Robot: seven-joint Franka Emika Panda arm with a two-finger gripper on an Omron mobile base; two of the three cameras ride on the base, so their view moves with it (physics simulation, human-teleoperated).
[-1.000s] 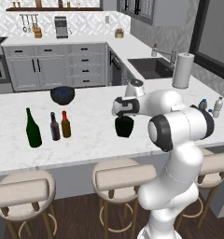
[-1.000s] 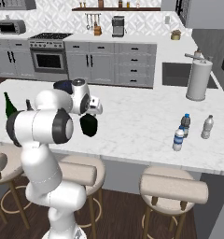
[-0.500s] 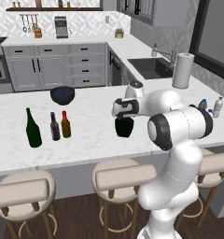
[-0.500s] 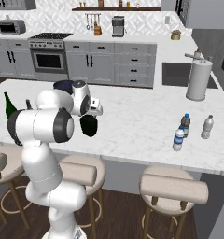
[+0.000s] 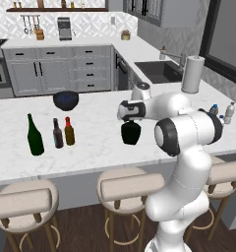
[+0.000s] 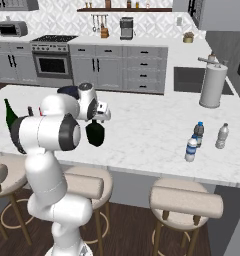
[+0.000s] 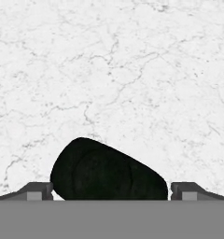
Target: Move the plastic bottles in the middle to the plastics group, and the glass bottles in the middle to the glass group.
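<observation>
The squat black bottle (image 5: 131, 134) stands on the white marble counter (image 5: 90, 147) in front of the arm. My gripper (image 5: 131, 119) hangs open just above its neck. In the hand view the black bottle (image 7: 109, 172) lies between my spread fingertips (image 7: 37, 190), with nothing gripped. At the left the amber bottle (image 5: 69, 131) stands beside the dark brown labelled bottle (image 5: 57, 133) and the tall green bottle (image 5: 35, 135). At the right the blue-labelled water bottle (image 6: 191, 149) stands close to the blue-capped one (image 6: 198, 133) and the plain greyish one (image 6: 222, 136).
A dark blue bowl (image 5: 66, 100) sits on the counter behind the glass bottles. A paper towel roll (image 5: 191, 74) stands by the sink (image 5: 162, 71) at the back right. Bar stools (image 5: 130, 184) line the counter's near edge.
</observation>
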